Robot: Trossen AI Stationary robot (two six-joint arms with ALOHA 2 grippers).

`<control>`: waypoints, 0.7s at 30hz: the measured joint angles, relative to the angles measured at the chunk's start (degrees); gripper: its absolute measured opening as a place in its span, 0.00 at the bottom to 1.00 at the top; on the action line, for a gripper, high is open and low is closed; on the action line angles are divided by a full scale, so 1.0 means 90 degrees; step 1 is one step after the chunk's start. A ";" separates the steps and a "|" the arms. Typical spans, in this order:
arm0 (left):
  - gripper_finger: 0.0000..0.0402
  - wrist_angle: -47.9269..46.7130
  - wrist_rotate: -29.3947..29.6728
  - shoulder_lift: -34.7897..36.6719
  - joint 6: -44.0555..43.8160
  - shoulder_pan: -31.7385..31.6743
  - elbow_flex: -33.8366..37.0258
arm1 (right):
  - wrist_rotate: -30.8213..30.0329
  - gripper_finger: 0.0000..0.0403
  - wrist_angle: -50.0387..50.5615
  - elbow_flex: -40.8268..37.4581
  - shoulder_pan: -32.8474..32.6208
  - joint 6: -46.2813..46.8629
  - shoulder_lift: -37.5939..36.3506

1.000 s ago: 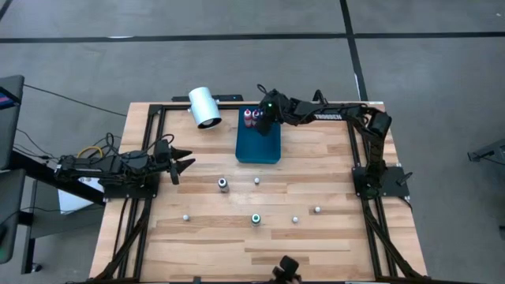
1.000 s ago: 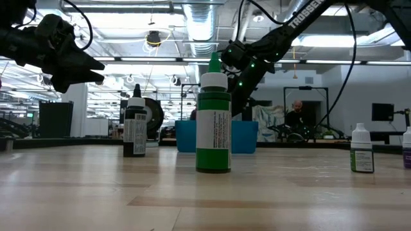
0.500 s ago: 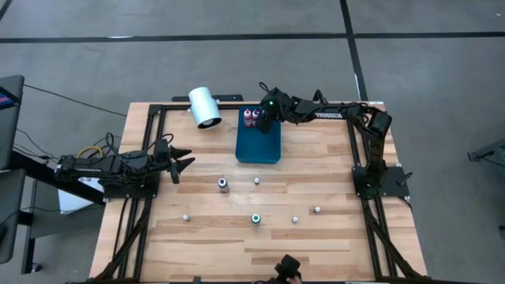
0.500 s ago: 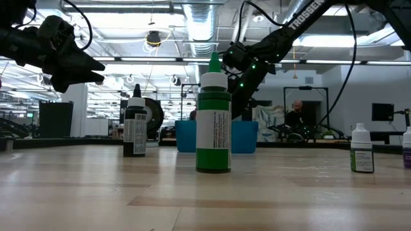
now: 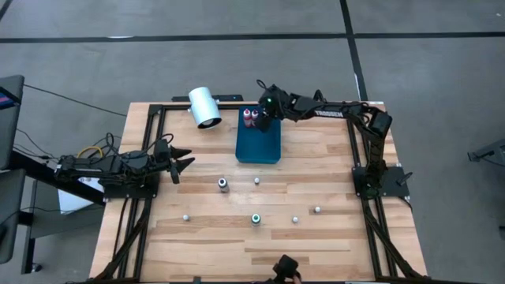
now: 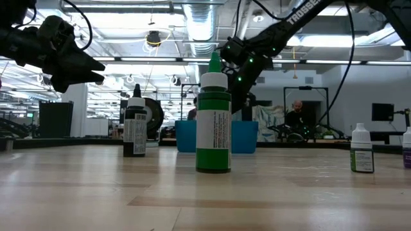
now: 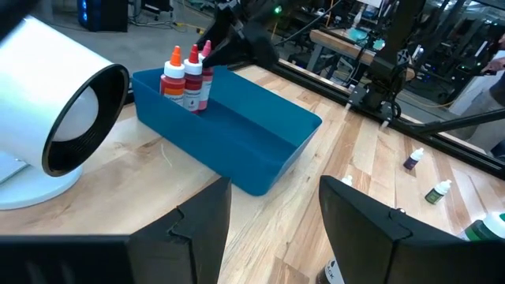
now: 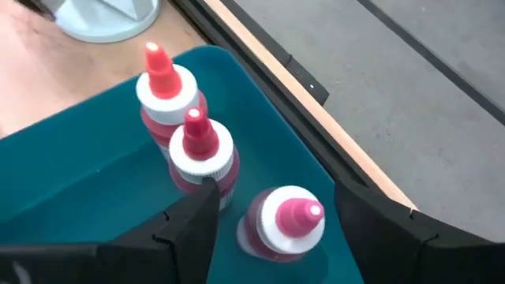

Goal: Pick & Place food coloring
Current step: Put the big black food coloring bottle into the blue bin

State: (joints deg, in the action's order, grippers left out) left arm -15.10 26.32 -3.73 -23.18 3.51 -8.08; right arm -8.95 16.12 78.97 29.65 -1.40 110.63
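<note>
A blue tray (image 5: 259, 143) lies at the table's far middle. Three red- and pink-capped food coloring bottles (image 8: 201, 150) stand upright on its floor at its far end (image 7: 188, 77). My right gripper (image 8: 274, 189) hangs open above that end (image 5: 266, 115); the nearest pink bottle (image 8: 284, 225) stands between its fingers, apart from both. Several more small bottles stand loose on the wood, among them a green one (image 5: 256, 218) (image 6: 213, 122) and a dark one (image 5: 223, 184) (image 6: 135, 128). My left gripper (image 5: 186, 163) (image 7: 276, 213) waits open at the table's left side.
A white lamp with a cylindrical shade stands on its round base left of the tray. A black frame (image 5: 150, 150) runs along the table's edges. Small bottles (image 5: 317, 210) (image 6: 362, 149) dot the near half. A person (image 6: 297, 110) shows in the room behind.
My right gripper has opened over the tray's far end and let go of the pink bottle, which now stands on the tray floor beside the other two. The gripper has also risen a little. My left arm has kept still.
</note>
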 joint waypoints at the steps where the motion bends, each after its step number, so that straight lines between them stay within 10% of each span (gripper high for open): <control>1: 0.46 -0.0001 0.0000 0.0000 0.0000 -0.0001 0.0000 | 0.0002 0.59 0.0128 0.0111 -0.0009 -0.0069 0.0000; 21: 0.46 -0.0004 0.0001 0.0001 0.0000 0.0000 0.0000 | 0.0005 0.60 0.2739 0.1836 -0.0356 -0.0855 -0.0154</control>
State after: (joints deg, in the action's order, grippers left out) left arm -15.14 26.33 -3.72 -23.18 3.51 -8.08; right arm -8.91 40.77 95.49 26.44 -9.09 109.24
